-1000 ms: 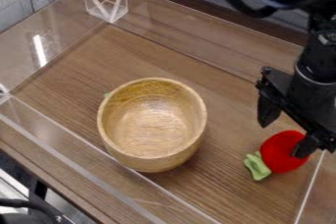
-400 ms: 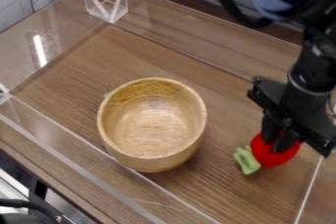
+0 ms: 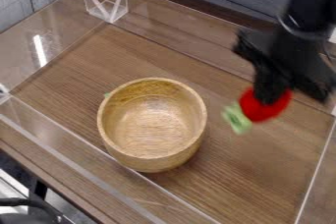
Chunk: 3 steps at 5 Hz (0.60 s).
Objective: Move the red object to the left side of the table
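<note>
1. The desk (image 3: 157,46) is seen as a brown wood-grain top, laid diagonally across the view. A low transparent wall (image 3: 79,164) is noted along its lower-left edge, with dark cabling (image 3: 29,206) visible beyond it.
2. The robot arm (image 3: 282,17), dark and partly cut off by the frame, is extended in from the upper right. Part of the desk behind it is hidden.
3. The round light-wood bowl (image 3: 152,122) is placed upright on the desk, near the middle of the view and toward its lower half. Its interior is exposed to the camera, and nothing is seen inside.
4. The black tool (image 3: 270,94) is found clamped on the red toy fruit. The fruit is gripped from above, and its upper part is covered by the tool.
5. A white-edged transparent piece (image 3: 108,4), angular in outline, is located at the far edge of the desk, in the upper left of the view.
6. The red toy fruit (image 3: 266,106) is held off the desk, to the right of the bowl as viewed and apart from it. It is tilted, with its stem end directed toward the lower left.
7. The light-green leafy stem (image 3: 237,121) is observed projecting from the fruit on the side facing the bowl. No contact between stem and bowl is seen.
</note>
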Tool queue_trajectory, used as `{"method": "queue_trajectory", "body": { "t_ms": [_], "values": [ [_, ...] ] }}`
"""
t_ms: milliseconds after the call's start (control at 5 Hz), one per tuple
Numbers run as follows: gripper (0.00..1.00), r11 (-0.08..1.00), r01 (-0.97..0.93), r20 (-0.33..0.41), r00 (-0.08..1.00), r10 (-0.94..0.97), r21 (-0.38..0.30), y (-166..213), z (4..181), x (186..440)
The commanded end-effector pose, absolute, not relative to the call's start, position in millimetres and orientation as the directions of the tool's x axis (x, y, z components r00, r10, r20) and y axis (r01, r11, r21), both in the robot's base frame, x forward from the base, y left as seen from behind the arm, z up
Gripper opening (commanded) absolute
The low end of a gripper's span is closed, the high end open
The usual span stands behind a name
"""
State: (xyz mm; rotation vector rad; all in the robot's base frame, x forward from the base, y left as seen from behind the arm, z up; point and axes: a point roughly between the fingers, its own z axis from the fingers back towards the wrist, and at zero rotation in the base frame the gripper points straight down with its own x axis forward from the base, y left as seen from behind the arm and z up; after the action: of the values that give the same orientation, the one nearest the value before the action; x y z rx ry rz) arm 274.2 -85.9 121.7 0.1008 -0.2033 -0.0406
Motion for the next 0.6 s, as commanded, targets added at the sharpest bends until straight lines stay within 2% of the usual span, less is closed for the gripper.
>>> {"method": "queue_trajectory", "body": {
  "t_ms": [0,400],
  "values": [
    [0.00,0.993,-0.091,0.253,0.965,0.070,0.074,-69,136.0,280],
    [0.00,0.973,-0.218,0.243,0.950,0.196,0.069,-22,137.7,277]
  ]
}}
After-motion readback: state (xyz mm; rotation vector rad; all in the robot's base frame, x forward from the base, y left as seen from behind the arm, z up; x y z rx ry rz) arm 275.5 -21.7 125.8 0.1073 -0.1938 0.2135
